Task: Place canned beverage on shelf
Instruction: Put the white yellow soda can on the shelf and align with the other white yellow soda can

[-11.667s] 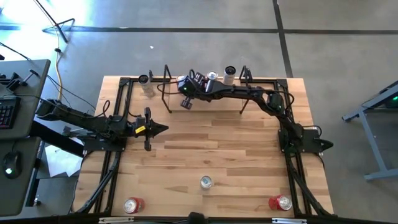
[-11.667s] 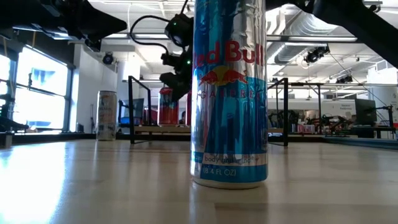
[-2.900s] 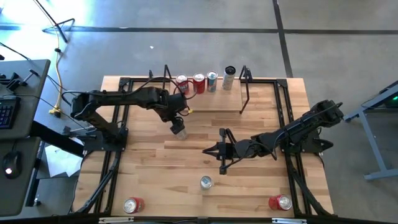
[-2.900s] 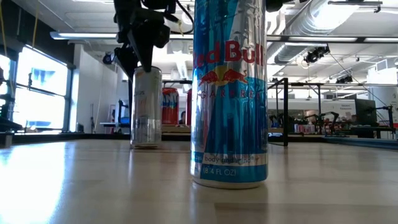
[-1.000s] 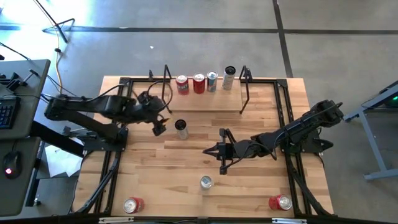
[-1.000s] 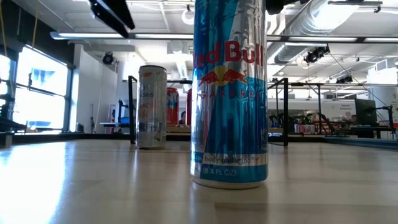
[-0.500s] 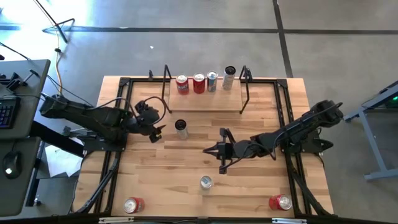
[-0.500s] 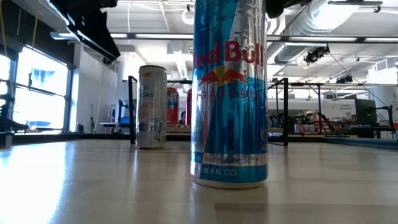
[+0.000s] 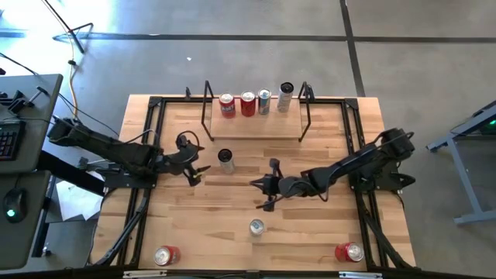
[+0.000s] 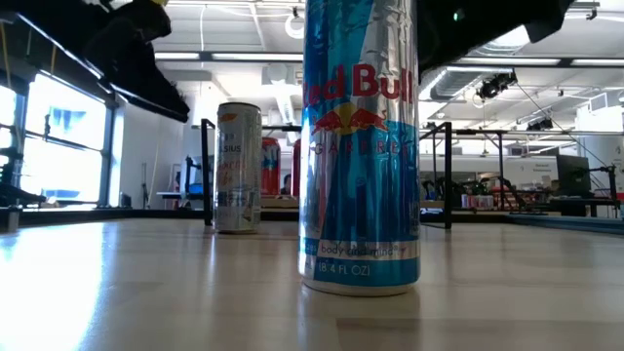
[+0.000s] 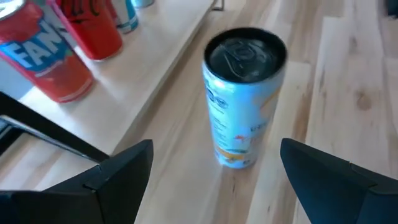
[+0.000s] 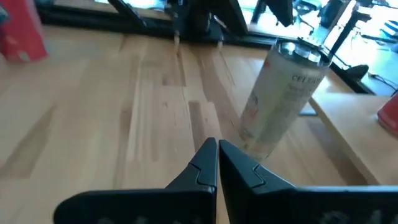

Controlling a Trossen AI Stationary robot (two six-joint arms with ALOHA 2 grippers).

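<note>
The shelf (image 9: 256, 125) stands at the table's far middle and carries two red cans (image 9: 236, 103), a blue-silver can (image 9: 264, 101) and a white can (image 9: 286, 95). A slim white can (image 9: 225, 160) stands upright on the tabletop just in front of the shelf (image 11: 155, 68). My left gripper (image 9: 198, 170) is open just left of that can (image 11: 242, 99), its fingers apart from it. My right gripper (image 9: 259, 186) is shut, to the can's near right, pointing toward it (image 12: 277, 99). A blue-silver Red Bull can (image 10: 359, 146) stands near the front edge.
Two red cans stand at the near corners, one at the left (image 9: 166, 255) and one at the right (image 9: 350, 253). The Red Bull can (image 9: 256, 226) is at the near middle. Black rod frames (image 9: 207, 108) rise at the shelf's ends. The slim white can stands between the two grippers.
My left gripper has opened, and has hardly moved across the table. The can has kept standing where it was. My right gripper has moved well toward the table's near side, still shut.
</note>
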